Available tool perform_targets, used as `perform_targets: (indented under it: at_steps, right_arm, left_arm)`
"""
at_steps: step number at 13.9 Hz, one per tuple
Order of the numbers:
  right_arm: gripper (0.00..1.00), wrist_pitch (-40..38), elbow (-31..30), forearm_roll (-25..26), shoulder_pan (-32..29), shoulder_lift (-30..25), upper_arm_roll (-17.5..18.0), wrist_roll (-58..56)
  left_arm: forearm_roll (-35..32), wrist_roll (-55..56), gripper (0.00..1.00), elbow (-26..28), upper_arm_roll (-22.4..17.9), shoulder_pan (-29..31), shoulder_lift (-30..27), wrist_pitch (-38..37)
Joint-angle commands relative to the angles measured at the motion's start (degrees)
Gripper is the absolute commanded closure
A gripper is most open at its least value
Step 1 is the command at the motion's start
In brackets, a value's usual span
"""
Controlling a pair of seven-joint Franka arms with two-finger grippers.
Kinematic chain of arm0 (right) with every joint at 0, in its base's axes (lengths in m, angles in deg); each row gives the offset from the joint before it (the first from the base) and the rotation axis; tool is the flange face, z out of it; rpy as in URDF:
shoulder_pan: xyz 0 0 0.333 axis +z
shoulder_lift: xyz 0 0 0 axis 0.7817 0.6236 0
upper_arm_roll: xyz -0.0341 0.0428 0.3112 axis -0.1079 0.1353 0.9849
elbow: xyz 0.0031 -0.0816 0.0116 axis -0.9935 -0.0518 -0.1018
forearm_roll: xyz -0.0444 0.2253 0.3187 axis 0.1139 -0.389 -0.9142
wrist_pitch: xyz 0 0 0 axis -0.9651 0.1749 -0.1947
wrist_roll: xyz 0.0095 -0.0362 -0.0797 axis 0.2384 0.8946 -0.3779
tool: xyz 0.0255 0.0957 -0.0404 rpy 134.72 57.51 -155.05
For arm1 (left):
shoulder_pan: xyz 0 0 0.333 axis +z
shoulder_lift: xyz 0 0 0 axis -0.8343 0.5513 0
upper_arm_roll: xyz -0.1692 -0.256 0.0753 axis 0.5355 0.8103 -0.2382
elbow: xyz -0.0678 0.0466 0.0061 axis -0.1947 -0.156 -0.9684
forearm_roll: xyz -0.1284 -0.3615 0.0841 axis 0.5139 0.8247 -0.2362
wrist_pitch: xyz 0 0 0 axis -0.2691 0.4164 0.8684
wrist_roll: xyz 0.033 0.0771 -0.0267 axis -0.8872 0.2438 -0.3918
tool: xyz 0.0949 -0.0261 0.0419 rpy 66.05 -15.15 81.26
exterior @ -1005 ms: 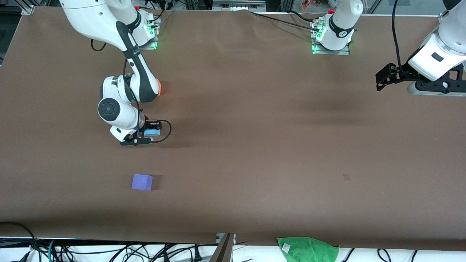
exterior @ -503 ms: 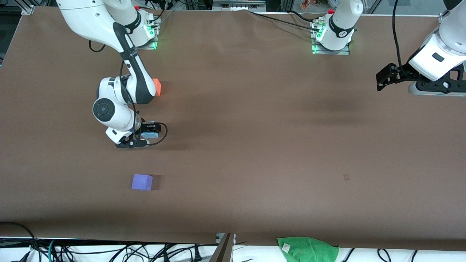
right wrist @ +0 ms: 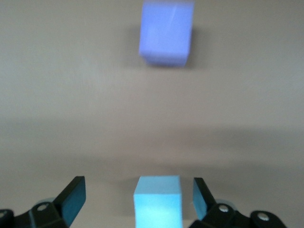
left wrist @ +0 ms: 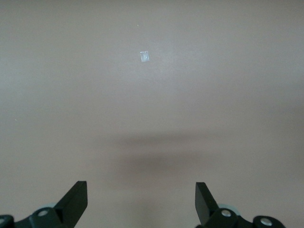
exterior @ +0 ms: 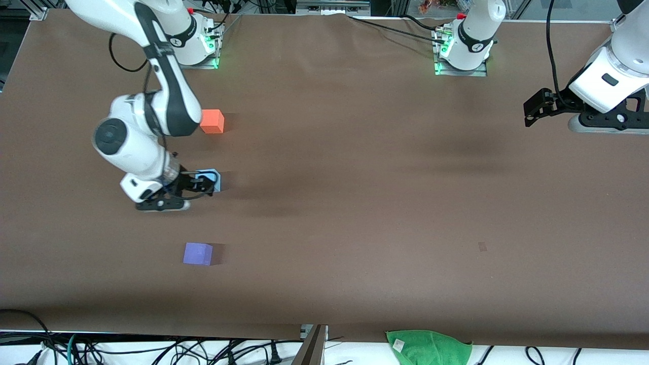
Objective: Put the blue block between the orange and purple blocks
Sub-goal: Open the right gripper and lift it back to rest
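1. A green cloth (exterior: 429,347) lies at the table's edge nearest the front camera, toward the left arm's end.
2. The purple block (exterior: 197,253) sits flat on the brown table (exterior: 355,203), toward the right arm's end, with bare tabletop all around it.
3. The blue block (exterior: 212,180) rests on the table farther from the front camera than the purple block, between it and the orange block, well apart from both.
4. The right gripper (exterior: 200,183) is low over the blue block. Its fingers (right wrist: 71,197) are spread wider than the cube, with a gap showing on each side, so it grips nothing.
5. The orange block (exterior: 212,121) stands farther still, roughly in line with the other two.
6. The left gripper (exterior: 537,109) waits in the air over the left arm's end of the table, fingers (left wrist: 76,202) wide apart and holding nothing.
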Motion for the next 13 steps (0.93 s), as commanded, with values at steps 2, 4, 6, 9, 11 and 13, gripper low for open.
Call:
perform_targets:
  at_steps: [2, 4, 6, 9, 11, 13]
  right_arm:
    - [0.0, -9.4, 0.8, 1.1, -0.5, -7.9, -3.6, -3.7]
    - [0.0, -14.7, 3.0, 1.2, -0.5, -9.5, -9.2, -5.7]
    - [0.0, -24.7, 8.2, 0.8, -0.4, -9.9, -11.4, -7.0]
    - [0.0, -36.9, 14.3, 2.0, -2.1, -13.6, -9.7, -3.0]
    - [0.0, -40.4, 14.0, 4.7, -10.2, -18.2, -0.6, -2.7]
    - [0.0, -43.0, 14.3, 8.2, -14.6, -20.8, 5.8, -1.8]
  left_arm:
    - [-0.2, -0.4, 0.0, -0.7, 0.3, 0.4, -0.3, -1.0]
    - [-0.2, -0.4, 0.0, -0.7, 0.3, 0.4, -0.2, -1.0]
    - [-0.2, -0.4, 0.0, -0.7, 0.3, 0.4, -0.3, -1.0]
    - [-0.2, -0.4, 0.0, -0.7, 0.3, 0.4, -0.3, -1.0]
    - [-0.2, -0.4, 0.0, -0.7, 0.3, 0.4, -0.3, -1.0]
    - [-0.2, -0.4, 0.0, -0.7, 0.3, 0.4, -0.3, -1.0]
